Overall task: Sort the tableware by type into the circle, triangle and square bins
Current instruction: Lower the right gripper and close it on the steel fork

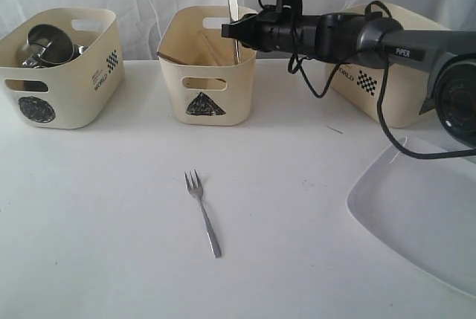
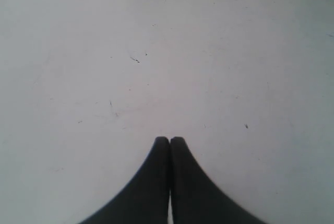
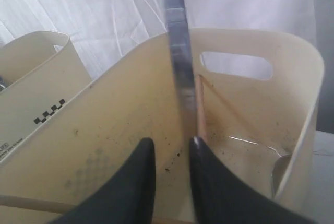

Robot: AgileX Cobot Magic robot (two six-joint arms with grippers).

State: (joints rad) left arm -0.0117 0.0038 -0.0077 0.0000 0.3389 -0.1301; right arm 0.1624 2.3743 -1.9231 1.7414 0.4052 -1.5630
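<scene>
The metal knife [image 1: 232,7] stands upright, blade up, inside the triangle bin [image 1: 208,92]. My right gripper [image 1: 230,31] hovers over that bin's rim. In the right wrist view its jaws [image 3: 171,143] are open; the knife [image 3: 177,57] rests against one fingertip [image 3: 197,143], beside a wooden chopstick [image 3: 200,106]. The metal fork [image 1: 202,211] lies on the table in front of the bin. Steel mugs [image 1: 48,44] sit in the circle bin [image 1: 71,88]. The large white plate [image 1: 420,215] lies at the front right. My left gripper [image 2: 169,139] is shut over bare table and holds nothing.
The square bin [image 1: 379,88] stands at the back right, partly behind my right arm. A black cable [image 1: 387,122] hangs from that arm above the plate. White cloth hangs behind the bins. Another steel utensil [image 3: 279,172] lies in the triangle bin.
</scene>
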